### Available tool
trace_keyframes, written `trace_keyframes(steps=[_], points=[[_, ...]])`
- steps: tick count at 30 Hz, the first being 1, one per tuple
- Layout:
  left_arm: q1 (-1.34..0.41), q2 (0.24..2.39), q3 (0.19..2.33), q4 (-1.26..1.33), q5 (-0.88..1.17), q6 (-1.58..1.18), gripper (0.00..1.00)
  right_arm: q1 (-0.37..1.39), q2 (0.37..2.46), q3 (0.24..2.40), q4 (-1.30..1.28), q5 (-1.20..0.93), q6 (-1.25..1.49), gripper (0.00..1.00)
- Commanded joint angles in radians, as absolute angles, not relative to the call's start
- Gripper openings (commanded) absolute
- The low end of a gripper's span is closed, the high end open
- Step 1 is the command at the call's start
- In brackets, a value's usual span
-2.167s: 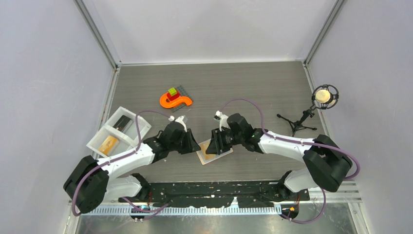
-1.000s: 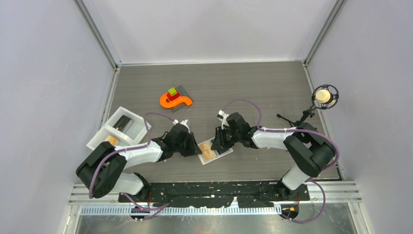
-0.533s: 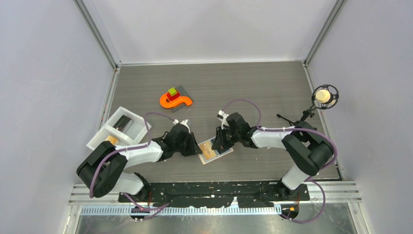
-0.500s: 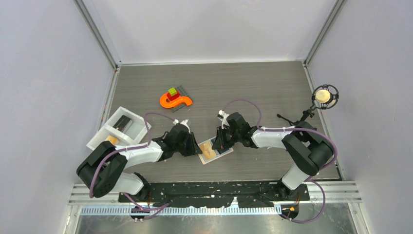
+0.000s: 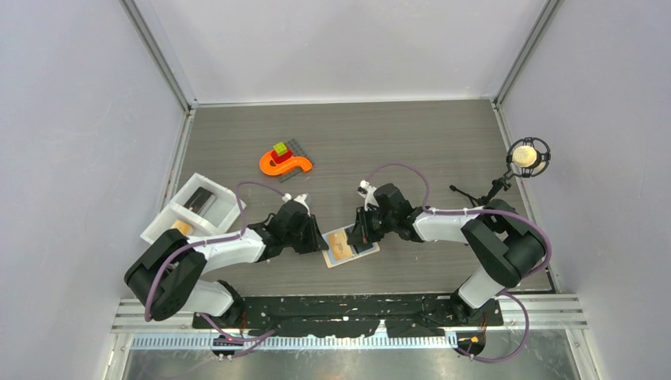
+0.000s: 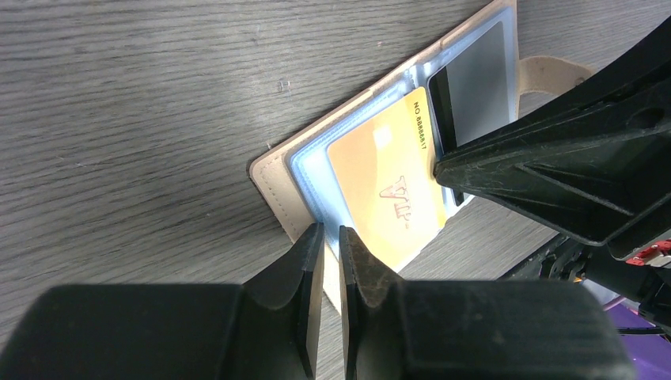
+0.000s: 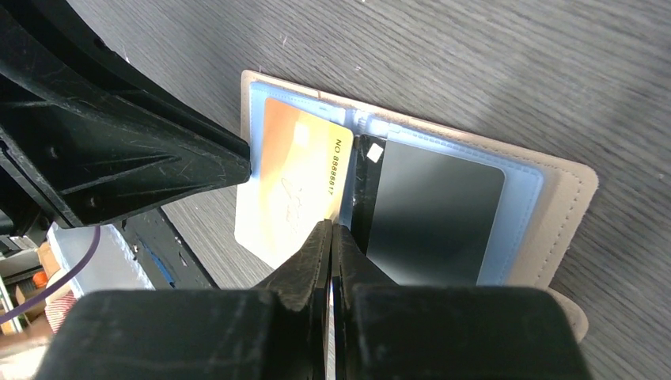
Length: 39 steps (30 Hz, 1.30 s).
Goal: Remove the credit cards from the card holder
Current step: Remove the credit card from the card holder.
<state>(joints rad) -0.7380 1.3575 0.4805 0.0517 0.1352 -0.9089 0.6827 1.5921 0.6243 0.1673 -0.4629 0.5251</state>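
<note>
Top external: open card holder's long axis runs roughly left-right.

Item: orange-yellow card, lying in the clear pocket of the open card holder. Along the card's edge nearest the holder's middle fold, from my left wrist I read small dark print: "NO", then a run of digits beginning 8888, the last ones too fine to fix. Across the card's face stand large raised letters, "VIP".

Left arm, right arm — white links, black joints, purple cables; jaws matte black, scuffed.
</note>
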Motion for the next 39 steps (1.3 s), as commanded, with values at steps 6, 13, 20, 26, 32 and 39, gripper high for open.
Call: trace_keyframes(steps=[6, 13, 20, 26, 32, 39], points=[[-0.739, 1.372, 0.489, 0.009, 0.084, -0.884, 0.16, 0.676, 1.544, 0.620, 0.197, -0.488, 0.515, 0.05], [-0.739, 1.376, 0.488, 0.016, 0.088, -0.885, 0.15, 0.666, 1.529, 0.608, 0.213, -0.513, 0.527, 0.05], [-0.739, 1.378, 0.485, 0.028, 0.097, -0.888, 0.15, 0.666, 1.547, 0.611, 0.212, -0.498, 0.535, 0.22], [-0.739, 1.375, 0.483, 0.030, 0.098, -0.890, 0.16, 0.666, 1.593, 0.619, 0.228, -0.506, 0.549, 0.27], [-0.741, 1.381, 0.482, 0.037, 0.101, -0.894, 0.15, 0.667, 1.624, 0.624, 0.237, -0.511, 0.554, 0.28], [-0.746, 1.395, 0.485, 0.046, 0.103, -0.899, 0.15, 0.667, 1.637, 0.623, 0.245, -0.514, 0.557, 0.27]])
